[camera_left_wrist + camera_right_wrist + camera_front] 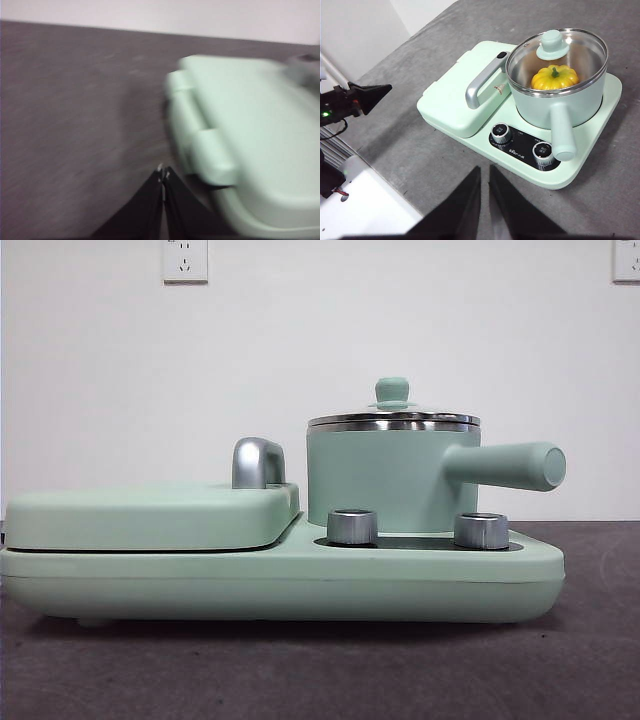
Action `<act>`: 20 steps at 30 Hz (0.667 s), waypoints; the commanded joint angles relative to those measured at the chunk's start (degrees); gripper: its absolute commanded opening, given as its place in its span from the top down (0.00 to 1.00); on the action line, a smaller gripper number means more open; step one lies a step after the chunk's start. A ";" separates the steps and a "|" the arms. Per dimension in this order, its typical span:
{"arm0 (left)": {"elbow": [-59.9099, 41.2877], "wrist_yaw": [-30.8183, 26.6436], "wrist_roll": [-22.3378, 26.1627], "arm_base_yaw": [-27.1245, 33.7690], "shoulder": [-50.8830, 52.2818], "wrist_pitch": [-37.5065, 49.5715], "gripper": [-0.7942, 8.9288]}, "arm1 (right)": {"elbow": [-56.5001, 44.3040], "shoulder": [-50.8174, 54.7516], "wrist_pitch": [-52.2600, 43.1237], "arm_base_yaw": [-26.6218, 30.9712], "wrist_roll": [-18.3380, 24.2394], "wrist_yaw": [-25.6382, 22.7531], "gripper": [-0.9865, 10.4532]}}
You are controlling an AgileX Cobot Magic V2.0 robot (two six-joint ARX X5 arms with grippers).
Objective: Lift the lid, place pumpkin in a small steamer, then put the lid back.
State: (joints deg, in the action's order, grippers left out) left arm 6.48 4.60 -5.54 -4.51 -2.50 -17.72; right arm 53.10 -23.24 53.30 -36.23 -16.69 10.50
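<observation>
Both claws sit well apart from the lidded small steamer.

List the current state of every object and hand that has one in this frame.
lid: closed on the small steamer
pumpkin: inside the small steamer, under the lid
small steamer: upright on the base, covered
flat cover: shut
left hand: shut, holding nothing, beside the base
right hand: nearly shut, holding nothing, away from the base

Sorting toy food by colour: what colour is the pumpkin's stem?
Green, on the yellow-orange pumpkin under the lid; the right wrist view shows it best.
</observation>
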 commanded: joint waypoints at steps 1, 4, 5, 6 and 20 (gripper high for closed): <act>-1.44 -3.87 0.57 0.37 0.85 1.20 0.91 | 0.37 -0.22 -0.68 -0.39 0.17 0.00 0.89; -3.43 -6.34 0.57 0.37 1.57 3.04 0.91 | 0.37 -0.22 -0.68 -0.39 0.17 0.00 0.89; -3.93 -6.34 0.57 0.37 1.86 3.48 0.91 | 0.37 -0.22 -0.66 -0.39 0.17 0.00 0.89; -4.35 -6.34 0.55 0.37 2.16 3.91 0.91 | 0.37 -0.22 -0.66 -0.39 0.17 0.00 0.89; -5.75 -6.36 0.98 0.37 2.32 7.02 0.91 | 0.37 -0.22 -0.66 -0.39 0.17 0.00 0.89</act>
State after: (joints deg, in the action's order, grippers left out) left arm 1.85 -1.56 -5.32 -4.14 -0.27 -10.46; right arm 53.10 -23.24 53.30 -36.23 -16.69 10.50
